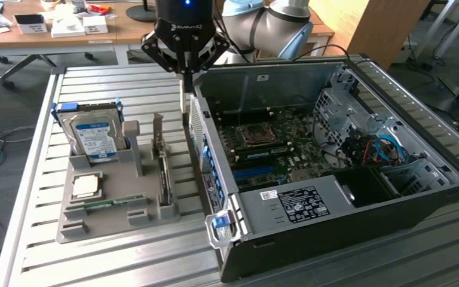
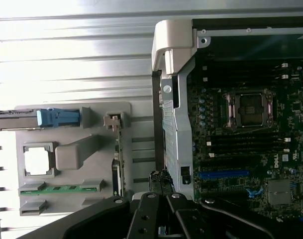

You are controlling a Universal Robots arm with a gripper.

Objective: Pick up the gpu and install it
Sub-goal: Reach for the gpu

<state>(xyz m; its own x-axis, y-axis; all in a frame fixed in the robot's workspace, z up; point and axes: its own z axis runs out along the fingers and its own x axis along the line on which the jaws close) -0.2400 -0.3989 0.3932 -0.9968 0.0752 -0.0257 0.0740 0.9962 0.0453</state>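
Gripper (image 1: 186, 80) is hanging well above the slatted table (image 1: 102, 84), at the side wall of the open computer case (image 1: 341, 239) nearest the grey tray. Its long fingers are sitting drawn together with nothing between them.

The gpu (image 1: 162, 164) is standing on edge in the slot along the tray's edge nearest the case, with its silver bracket at the tray's far end. Nothing is touching it. In the wrist view the gripper (image 2: 158, 178) is sitting just beside the gpu (image 2: 118, 159) rather than over it, and close to the case's side wall.

I'm judging the step in hand to be the reach for the card. Doing it well is going to mean:
- spreading the fingers while there is room, well before the card's top edge
- centring over the thin edge, with the pads closing across the card's thickness
- gripping near mid-length so the card isn't tilting in its slot
- staying clear of the case wall, which is leaving little room on that side
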